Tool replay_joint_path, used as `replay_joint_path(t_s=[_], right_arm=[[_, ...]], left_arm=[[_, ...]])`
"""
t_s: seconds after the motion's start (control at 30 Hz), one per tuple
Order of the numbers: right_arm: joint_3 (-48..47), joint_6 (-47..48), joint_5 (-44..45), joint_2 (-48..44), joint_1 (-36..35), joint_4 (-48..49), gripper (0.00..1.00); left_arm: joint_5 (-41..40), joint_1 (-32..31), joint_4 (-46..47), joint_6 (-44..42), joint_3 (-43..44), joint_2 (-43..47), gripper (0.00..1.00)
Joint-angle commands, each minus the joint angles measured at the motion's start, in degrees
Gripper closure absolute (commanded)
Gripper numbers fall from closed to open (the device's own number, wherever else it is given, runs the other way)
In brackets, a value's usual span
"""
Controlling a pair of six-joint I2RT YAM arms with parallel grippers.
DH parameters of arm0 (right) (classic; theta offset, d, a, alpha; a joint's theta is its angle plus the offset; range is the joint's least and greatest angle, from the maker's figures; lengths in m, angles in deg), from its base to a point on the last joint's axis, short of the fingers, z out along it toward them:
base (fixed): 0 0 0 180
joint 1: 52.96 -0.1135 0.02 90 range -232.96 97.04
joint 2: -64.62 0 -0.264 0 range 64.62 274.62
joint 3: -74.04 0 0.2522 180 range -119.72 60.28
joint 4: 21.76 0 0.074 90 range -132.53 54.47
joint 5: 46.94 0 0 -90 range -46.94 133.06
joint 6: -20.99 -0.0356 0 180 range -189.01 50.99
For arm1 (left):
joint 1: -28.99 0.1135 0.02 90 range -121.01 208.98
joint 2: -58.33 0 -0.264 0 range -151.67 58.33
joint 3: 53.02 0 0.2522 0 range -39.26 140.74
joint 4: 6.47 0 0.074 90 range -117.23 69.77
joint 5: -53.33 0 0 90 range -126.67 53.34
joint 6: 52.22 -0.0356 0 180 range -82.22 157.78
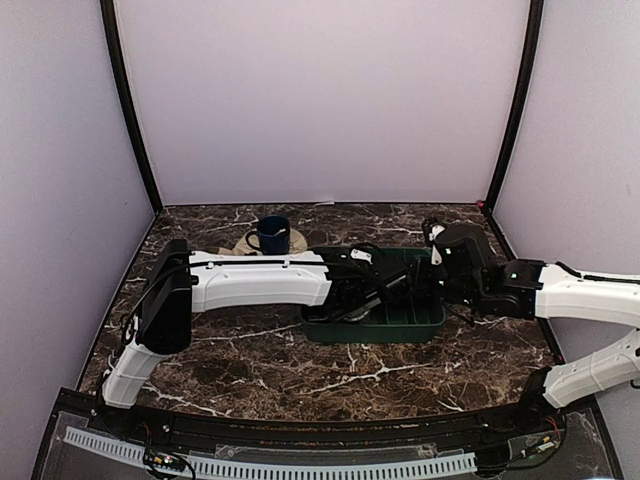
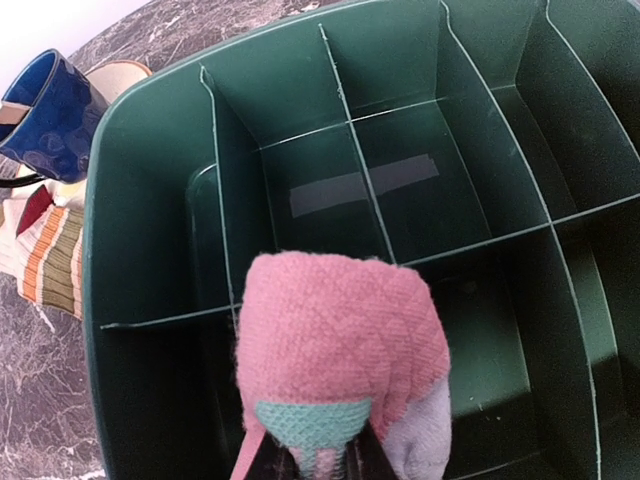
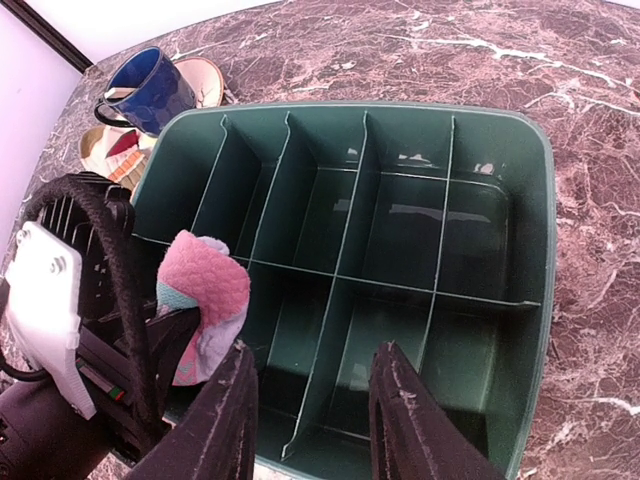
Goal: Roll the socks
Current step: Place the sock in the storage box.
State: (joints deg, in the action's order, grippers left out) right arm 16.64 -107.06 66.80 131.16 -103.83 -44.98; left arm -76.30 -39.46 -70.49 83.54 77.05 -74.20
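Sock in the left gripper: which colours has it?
The sock is pink with mint patch; left wrist view.

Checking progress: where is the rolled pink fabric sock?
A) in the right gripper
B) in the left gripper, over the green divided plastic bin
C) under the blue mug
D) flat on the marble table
B: the left gripper is shut on the pink fabric sock, above the green divided bin.

The pink sock is matt, waffle-knit cloth. The green bin is smooth, glossy plastic on a polished, marble-patterned table.
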Motion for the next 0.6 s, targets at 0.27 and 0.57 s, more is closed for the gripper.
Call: replay_joint_path(t_s=[0.27, 0.57], right_arm=[[-0.32, -0.36, 0.6, -0.82, 0.42, -0.62, 0.65], [-1.67, -0.66, 0.48, 0.47, 0.42, -1.31, 0.65]], left_arm=[[8.58, 2.18, 4.97, 2.51, -2.29, 1.26, 1.0], [13.62, 4.62, 12.36, 5.12, -13.75, 6.82, 1.0]])
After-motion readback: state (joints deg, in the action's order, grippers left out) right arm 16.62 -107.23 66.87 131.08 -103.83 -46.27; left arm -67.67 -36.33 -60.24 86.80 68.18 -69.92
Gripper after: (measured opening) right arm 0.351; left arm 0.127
